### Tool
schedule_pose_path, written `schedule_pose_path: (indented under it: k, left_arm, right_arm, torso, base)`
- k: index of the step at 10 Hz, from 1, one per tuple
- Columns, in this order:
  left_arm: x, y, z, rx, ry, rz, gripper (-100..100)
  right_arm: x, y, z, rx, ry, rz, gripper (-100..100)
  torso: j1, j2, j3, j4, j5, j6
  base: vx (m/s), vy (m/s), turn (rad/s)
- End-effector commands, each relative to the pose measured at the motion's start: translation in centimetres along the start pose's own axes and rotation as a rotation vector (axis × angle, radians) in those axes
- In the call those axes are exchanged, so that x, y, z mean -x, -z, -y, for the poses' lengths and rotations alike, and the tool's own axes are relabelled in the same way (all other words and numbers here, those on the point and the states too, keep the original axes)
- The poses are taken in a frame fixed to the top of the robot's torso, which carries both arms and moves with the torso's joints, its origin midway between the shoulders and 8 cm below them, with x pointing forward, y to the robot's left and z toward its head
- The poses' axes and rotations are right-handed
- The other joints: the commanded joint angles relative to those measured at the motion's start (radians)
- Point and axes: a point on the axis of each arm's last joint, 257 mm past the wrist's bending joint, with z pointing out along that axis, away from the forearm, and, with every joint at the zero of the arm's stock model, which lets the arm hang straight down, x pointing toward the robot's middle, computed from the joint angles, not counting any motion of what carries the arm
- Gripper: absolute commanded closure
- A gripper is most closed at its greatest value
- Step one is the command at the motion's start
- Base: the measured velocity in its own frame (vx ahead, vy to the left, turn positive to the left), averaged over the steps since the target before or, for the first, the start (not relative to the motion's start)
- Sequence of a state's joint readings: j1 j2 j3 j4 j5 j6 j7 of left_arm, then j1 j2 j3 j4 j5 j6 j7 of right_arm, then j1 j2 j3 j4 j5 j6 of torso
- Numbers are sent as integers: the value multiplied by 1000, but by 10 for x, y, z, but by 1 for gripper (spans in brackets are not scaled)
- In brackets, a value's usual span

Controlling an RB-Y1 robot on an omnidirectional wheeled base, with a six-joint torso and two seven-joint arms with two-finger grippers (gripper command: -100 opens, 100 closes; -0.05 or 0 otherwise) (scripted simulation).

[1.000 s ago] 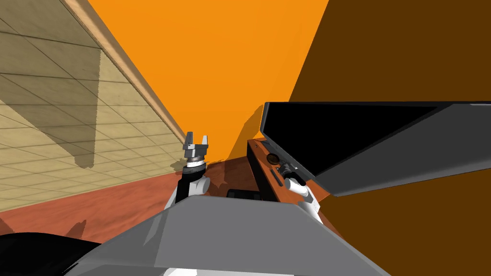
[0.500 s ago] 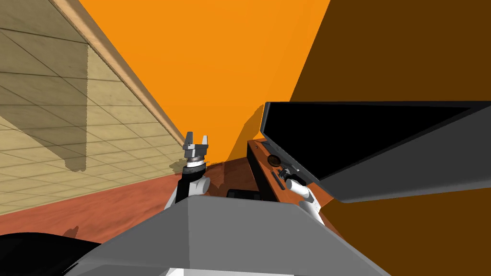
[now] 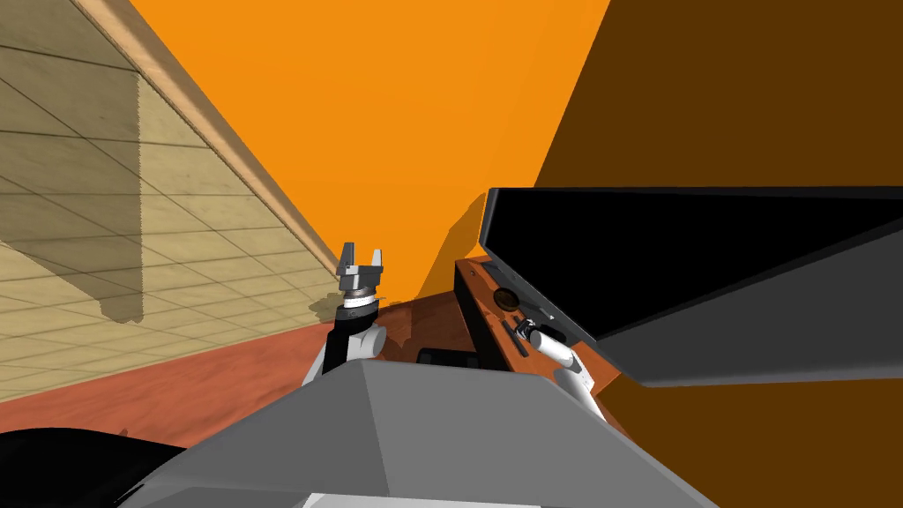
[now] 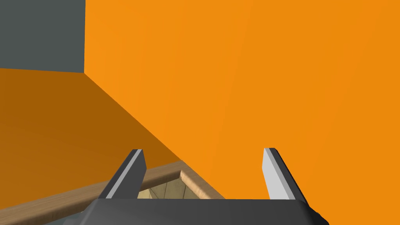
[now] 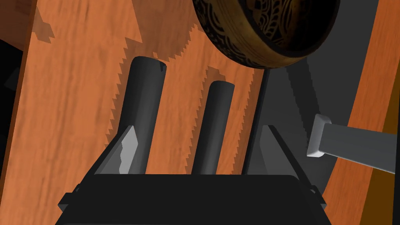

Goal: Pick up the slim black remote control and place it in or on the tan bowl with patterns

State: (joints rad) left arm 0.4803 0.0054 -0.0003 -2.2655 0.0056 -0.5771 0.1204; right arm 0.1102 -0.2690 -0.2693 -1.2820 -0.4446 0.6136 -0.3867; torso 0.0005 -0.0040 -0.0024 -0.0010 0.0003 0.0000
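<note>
Right gripper (image 5: 200, 129), open and empty, has the slim remote (image 5: 214, 117) lying between its fingers, lengthwise pointing ahead toward the patterned bowl (image 5: 242, 43).

Head view, centre right: a television (image 3: 670, 247) stands on a cabinet top (image 3: 481, 282), the bowl (image 3: 506, 298) just before its screen. On the same top a wider remote (image 5: 142, 113) and a slimmer remote (image 5: 214, 125) lie side by side, near the bowl but apart from it.

Slim dark remote (image 5: 214, 123) lies flat near the patterned tan bowl (image 5: 236, 38).
</note>
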Motion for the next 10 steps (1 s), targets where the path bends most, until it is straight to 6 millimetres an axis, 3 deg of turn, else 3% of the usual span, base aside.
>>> schedule_pose_path:
  k: [1, 10]
  left_arm:
    - [0, 0, 0, 0, 0, 0, 0]
    - [0, 0, 0, 0, 0, 0, 0]
  right_arm:
    - [8, -3, 7, -35, -24, 22, -100]
    - [64, -8, 51, -239, -217, 158, -100]
  torso:
    - [0, 0, 0, 0, 0, 0]
    - [0, 2, 1, 0, 0, 0]
  base:
    - [45, 11, -5]
    - [44, 12, -8]
